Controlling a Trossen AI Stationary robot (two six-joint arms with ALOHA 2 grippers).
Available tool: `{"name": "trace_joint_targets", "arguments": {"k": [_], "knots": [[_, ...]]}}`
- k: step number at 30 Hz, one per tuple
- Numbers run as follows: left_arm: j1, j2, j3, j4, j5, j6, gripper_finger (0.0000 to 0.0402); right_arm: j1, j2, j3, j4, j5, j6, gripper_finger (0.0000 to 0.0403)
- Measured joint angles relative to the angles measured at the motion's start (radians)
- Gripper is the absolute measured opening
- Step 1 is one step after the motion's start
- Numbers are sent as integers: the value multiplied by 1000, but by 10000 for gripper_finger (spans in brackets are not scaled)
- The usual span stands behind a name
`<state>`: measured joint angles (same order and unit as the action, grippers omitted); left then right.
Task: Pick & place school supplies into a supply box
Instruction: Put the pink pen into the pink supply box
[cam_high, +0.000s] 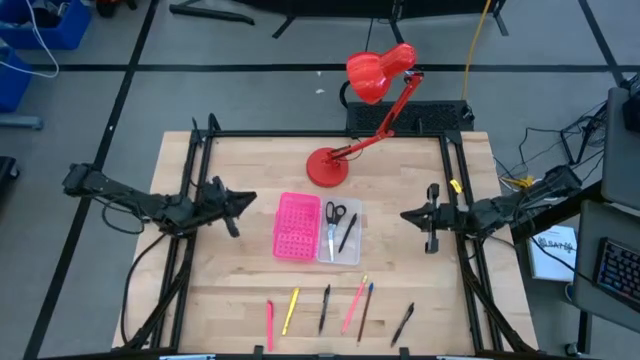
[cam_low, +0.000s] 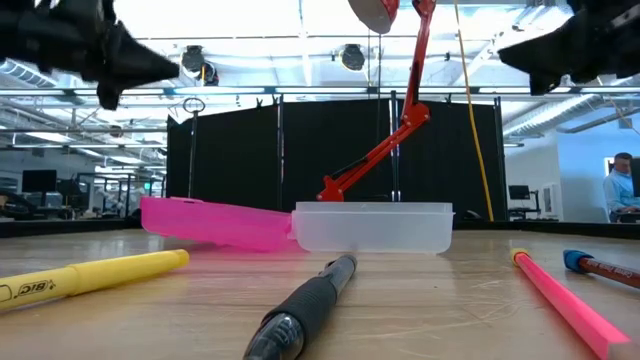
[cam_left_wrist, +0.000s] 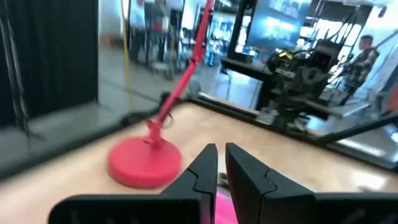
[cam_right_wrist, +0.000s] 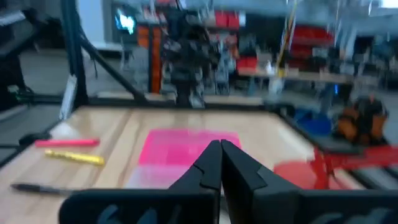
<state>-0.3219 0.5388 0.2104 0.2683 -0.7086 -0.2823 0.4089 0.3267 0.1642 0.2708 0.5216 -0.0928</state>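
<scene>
A: Where are the claws?

B: The left claw (cam_high: 248, 199) hangs above the bench (cam_high: 240, 280) at nine o'clock from the supply box (cam_high: 317, 231), its fingers nearly together with a thin slit between them, gripping nothing. The right claw (cam_high: 408, 214) is at three o'clock from the box, pinched together and empty.

A: And the box?

B: Open mid-bench, pink half toward the left arm. The clear half holds the scissors (cam_high: 332, 225) and a black pen (cam_high: 347, 232).

A: The rest?

B: In a row at six o'clock along the near edge: pink pen (cam_high: 269, 324), yellow highlighter (cam_high: 290, 310), dark pen (cam_high: 325, 307), pink pencil (cam_high: 353, 304), blue-capped pencil (cam_high: 365, 310), another black pen (cam_high: 402, 324). A red lamp (cam_high: 327, 166) stands at twelve.
</scene>
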Motion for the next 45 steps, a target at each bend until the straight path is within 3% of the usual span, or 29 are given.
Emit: {"name": "trace_joint_targets", "arguments": {"k": [6, 9, 11, 14, 17, 19, 25, 28, 31, 36, 41, 45], "knots": [[-133, 292, 328, -490, -57, -387, 37, 4, 0, -112, 272, 2, -161, 0], [-184, 496, 571, -819, -45, -636, 11, 5, 1, -114, 273, 2, -161, 0], [-205, 633, 747, -1086, 17, -859, 6, 5, 1, -114, 269, 2, -130, 0], [-245, 832, 976, -1437, 199, -1193, 9, 5, 2, -115, 254, 2, -90, 0], [-302, 999, 1156, -1631, 360, -1426, 7, 5, 3, -116, 208, 1, -76, 0], [-350, 1085, 1239, -1649, 418, -1532, 4, 5, 4, -116, 203, 0, -76, 0], [-472, 1282, 1396, -1547, 412, -1816, 38, 5, 5, -117, 163, -81, -75, 0], [-509, 1360, 1450, -1495, 386, -1871, 75, 5, 5, -117, 143, -181, -55, 0], [-528, 1431, 1471, -1444, 426, -1938, 120, 5, 5, -117, 143, -237, -48, 0], [-530, 1513, 1473, -1394, 631, -1998, 208, 5, 5, -118, 143, -237, -56, 0], [-516, 1529, 1473, -1360, 619, -2012, 286, 5, 5, -118, 143, -236, -93, 0], [-497, 1530, 1472, -1374, 631, -2003, 318, 5, 5, -118, 162, -236, -127, 0]]}}
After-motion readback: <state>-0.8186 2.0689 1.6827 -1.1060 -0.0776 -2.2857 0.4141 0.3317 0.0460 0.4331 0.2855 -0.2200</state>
